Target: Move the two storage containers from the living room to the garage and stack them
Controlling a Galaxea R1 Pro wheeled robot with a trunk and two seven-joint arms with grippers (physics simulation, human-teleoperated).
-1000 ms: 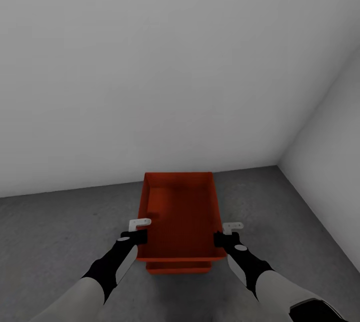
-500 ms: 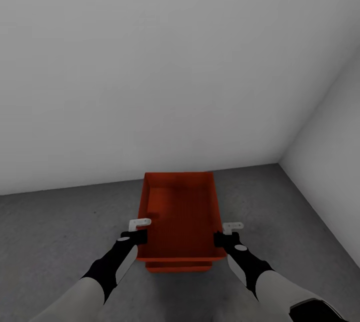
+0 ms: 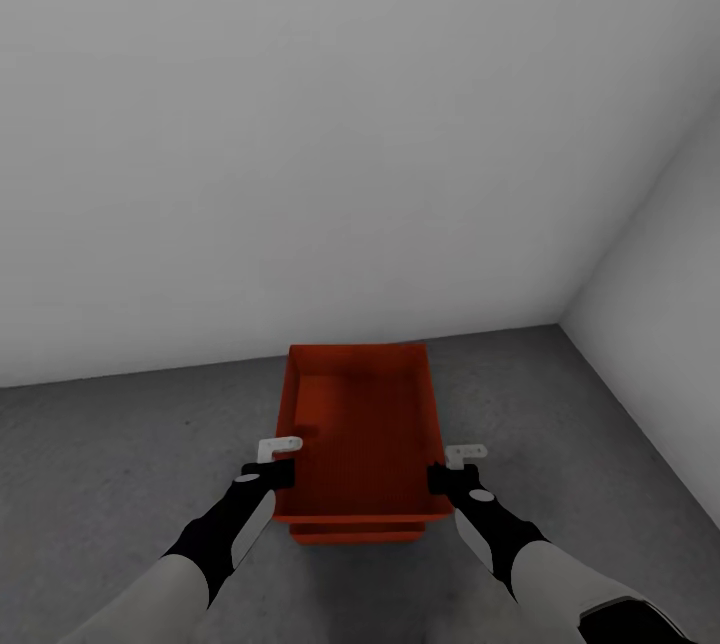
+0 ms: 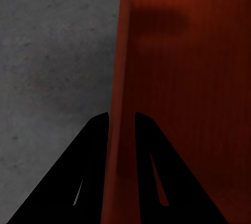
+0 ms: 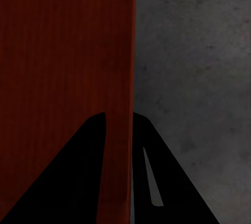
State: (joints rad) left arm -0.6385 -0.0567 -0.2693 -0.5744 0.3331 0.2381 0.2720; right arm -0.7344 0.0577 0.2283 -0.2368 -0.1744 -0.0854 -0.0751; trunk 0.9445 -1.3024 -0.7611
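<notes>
storage containers (image 3: 362,434), unmarked | left end effector (image 3: 277,474), right end effector (image 3: 441,477) clamp upper rim

dark concrete floor (image 3: 120,464) with orange-red bins near a wall corner

a mottled, rough grey surface is seen stretching from the pale grey back wall (image 3: 300,144) to the side wall (image 3: 660,344), where the two meet in a corner. a lower storage container (image 3: 355,533) is seen resting on it, with only its near rim and a strip of its front wall exposed. an upper storage container (image 3: 362,434) is carried by both grippers above that lower one, not by the concrete itself. in both wrist views the same speckled grey surface is shown beside an orange-red wall. a faint shadow is cast on the concrete around the bins.
</notes>
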